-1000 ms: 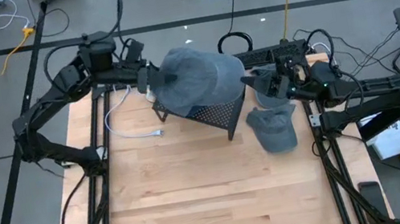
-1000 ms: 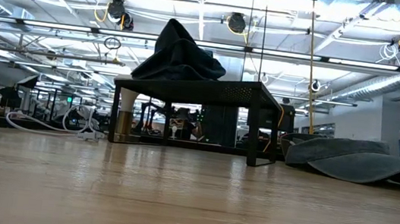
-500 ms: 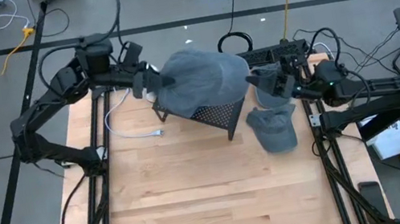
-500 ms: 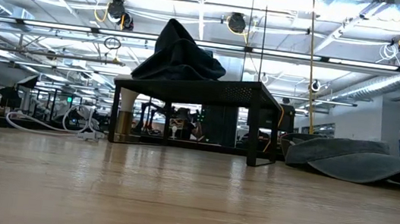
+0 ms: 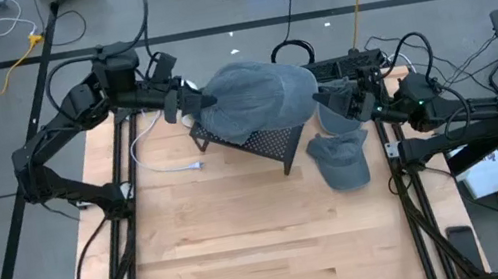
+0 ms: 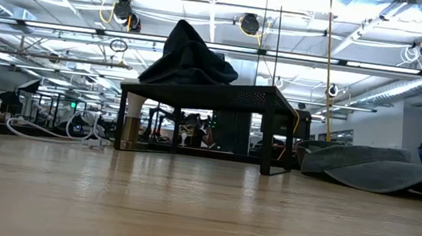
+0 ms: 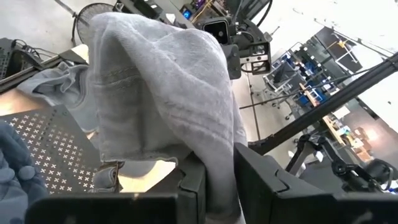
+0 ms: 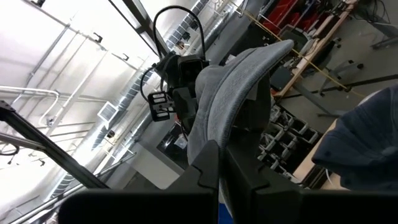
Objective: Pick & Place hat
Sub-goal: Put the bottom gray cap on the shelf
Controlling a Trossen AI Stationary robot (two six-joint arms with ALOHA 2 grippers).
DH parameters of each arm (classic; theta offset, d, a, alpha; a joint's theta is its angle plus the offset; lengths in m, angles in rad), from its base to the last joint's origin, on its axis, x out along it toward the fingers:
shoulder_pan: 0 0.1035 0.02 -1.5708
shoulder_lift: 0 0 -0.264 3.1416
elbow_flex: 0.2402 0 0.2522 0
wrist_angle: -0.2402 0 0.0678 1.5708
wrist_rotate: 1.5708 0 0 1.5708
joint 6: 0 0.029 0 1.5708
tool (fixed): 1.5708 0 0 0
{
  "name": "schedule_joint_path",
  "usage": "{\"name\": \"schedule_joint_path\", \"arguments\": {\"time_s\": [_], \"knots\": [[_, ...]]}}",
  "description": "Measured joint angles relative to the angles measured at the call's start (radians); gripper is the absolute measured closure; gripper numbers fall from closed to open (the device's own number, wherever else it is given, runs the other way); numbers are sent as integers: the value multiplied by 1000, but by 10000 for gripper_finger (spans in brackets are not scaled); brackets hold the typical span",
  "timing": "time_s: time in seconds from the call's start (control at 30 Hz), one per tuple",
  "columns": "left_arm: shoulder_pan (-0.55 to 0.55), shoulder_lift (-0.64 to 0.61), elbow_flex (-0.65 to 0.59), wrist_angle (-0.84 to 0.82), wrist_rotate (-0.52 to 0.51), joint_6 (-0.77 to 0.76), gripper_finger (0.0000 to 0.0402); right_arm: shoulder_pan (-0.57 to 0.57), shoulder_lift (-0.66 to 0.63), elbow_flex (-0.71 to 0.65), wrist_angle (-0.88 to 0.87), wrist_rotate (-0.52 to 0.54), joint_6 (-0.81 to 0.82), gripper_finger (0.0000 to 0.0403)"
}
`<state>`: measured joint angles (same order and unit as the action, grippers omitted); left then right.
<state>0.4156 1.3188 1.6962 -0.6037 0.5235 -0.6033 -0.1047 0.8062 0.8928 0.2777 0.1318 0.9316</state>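
Hat (image 5: 257,97) of grey cloth hangs stretched over the black mesh stand (image 5: 260,143), which it mostly hides. Left pincer (image 5: 196,101) pinches one edge, right pincer (image 5: 331,97) the other. I count 4 hats: 2 more (image 5: 341,156) lie on the counter (image 5: 246,241), a dark one on the stand. Since before, the left pincer has narrowed onto the cloth.

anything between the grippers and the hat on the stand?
Yes, another hat. Both already pinch it: left gripper is shut on one edge of the grey hat, right gripper on the other, above the black mesh stand. Nothing sits between fingers and fabric.
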Motion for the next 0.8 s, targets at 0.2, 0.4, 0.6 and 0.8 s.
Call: {"name": "schedule_joint_path", "arguments": {"time_s": [0.2, 0.4, 0.6, 0.8], "knots": [[-13, -4, 0, 0, -1, 3, 330, 0, 0, 0, 0, -2, -3, 403], [-24, -4, 0, 1, -31, -7, 351, 0, 0, 0, 1, -3, -12, 401], [-15, -5, 0, 32, -16, -34, 389, 0, -1, 0, 1, -27, -58, 373], [-10, -5, 0, 211, 59, -120, 396, -1, -16, 0, -104, -144, -86, 339]]}}
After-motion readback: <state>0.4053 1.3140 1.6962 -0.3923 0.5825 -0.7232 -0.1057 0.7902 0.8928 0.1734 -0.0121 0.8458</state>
